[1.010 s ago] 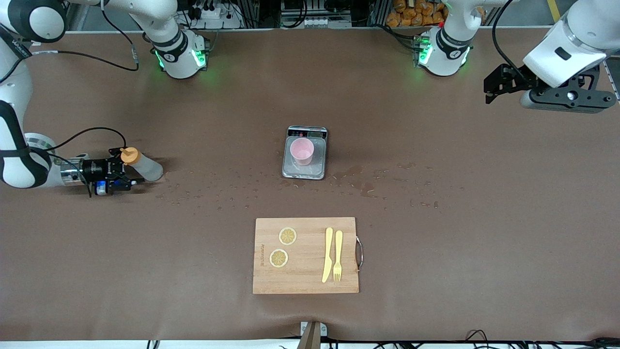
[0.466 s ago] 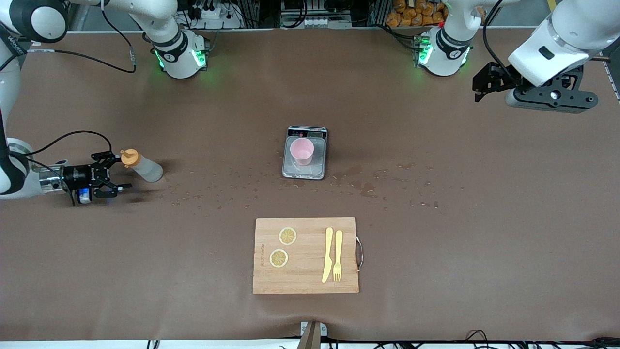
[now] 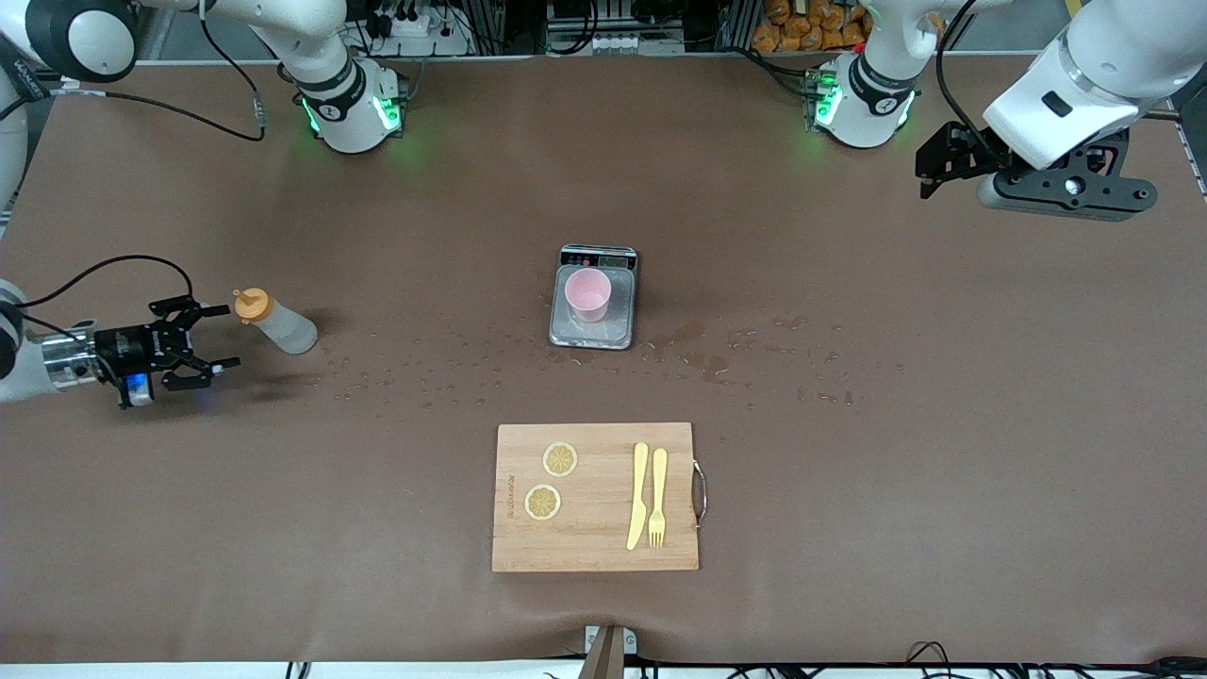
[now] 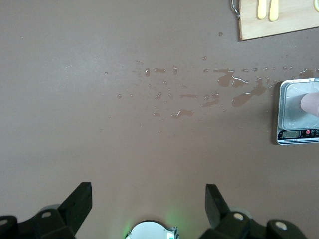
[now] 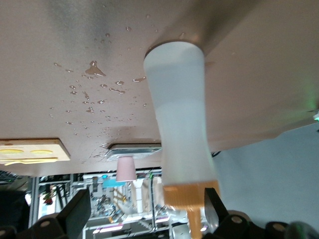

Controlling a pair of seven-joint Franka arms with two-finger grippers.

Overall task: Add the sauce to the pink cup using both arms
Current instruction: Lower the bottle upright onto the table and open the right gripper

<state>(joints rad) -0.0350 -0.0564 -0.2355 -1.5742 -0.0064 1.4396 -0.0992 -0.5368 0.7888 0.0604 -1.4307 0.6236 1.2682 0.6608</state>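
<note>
The sauce bottle [image 3: 276,322], greyish-white with an orange cap, stands on the table toward the right arm's end. It also shows in the right wrist view [image 5: 179,129], base on the table. My right gripper [image 3: 224,336] is open and empty, a short way from the bottle's cap, apart from it; it also shows in its own wrist view [image 5: 148,214]. The pink cup [image 3: 588,293] stands on the grey scale [image 3: 622,328] at mid-table and shows in both wrist views [image 5: 126,169] [image 4: 311,103]. My left gripper [image 3: 929,174] is open and empty, held high over the left arm's end of the table; it also shows in its own wrist view [image 4: 148,204].
A wooden cutting board [image 3: 596,556] with two lemon slices [image 3: 560,459], a yellow knife [image 3: 638,495] and a fork [image 3: 657,497] lies nearer the front camera than the scale. Water drops [image 3: 717,363] are spattered on the brown table around the scale.
My right gripper has drawn back from the bottle's cap toward the right arm's end of the table, open. The bottle stays standing. My left gripper shifted slightly.
</note>
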